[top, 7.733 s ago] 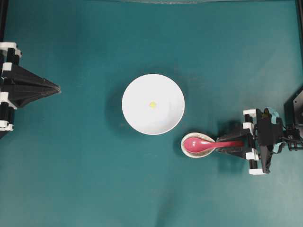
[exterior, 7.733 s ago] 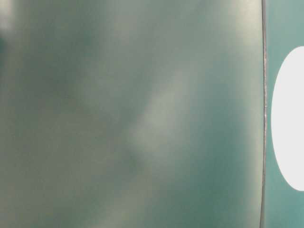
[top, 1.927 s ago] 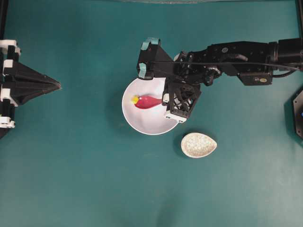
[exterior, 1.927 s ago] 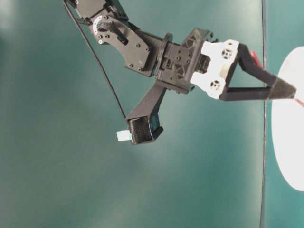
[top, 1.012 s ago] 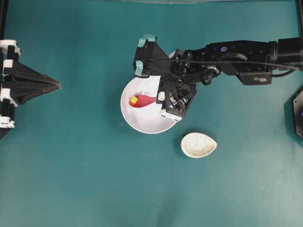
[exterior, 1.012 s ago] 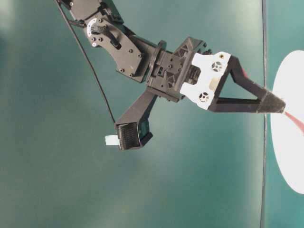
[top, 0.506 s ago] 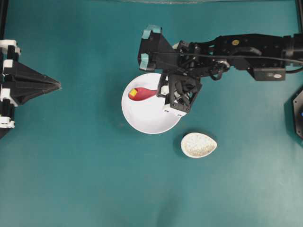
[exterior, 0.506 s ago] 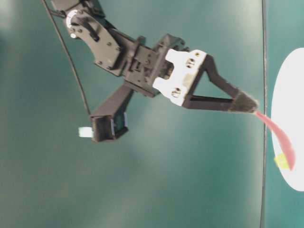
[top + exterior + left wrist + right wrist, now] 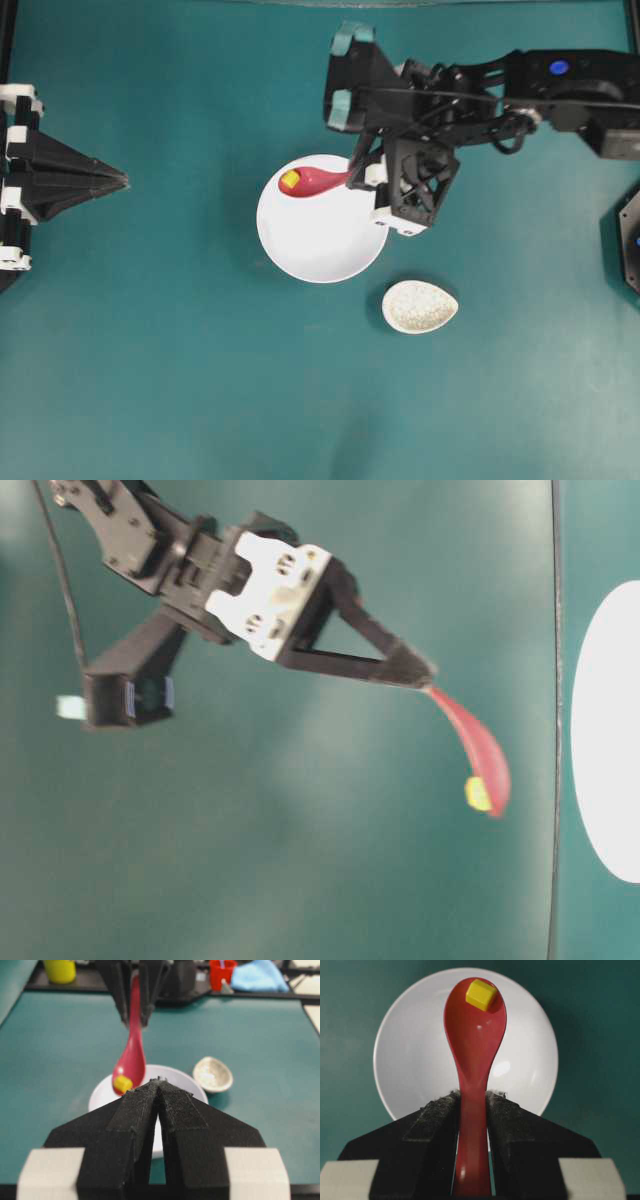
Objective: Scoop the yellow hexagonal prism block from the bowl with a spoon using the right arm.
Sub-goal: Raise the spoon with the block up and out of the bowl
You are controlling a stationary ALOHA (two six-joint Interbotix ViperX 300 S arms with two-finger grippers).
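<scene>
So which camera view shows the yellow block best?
The right wrist view: the yellow block is large and sharp in the spoon. Overhead and left wrist views show a small yellow spot; the table-level view blurs it.

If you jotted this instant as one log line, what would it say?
right fingers: clamp spoon handle | yellow block: in scoop, near tip | spoon: above bowl | left gripper: shut, idle

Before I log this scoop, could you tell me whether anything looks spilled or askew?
Nothing spilled. The yellow block sits near the tip of the red spoon, which the right hand holds over the white bowl.
</scene>
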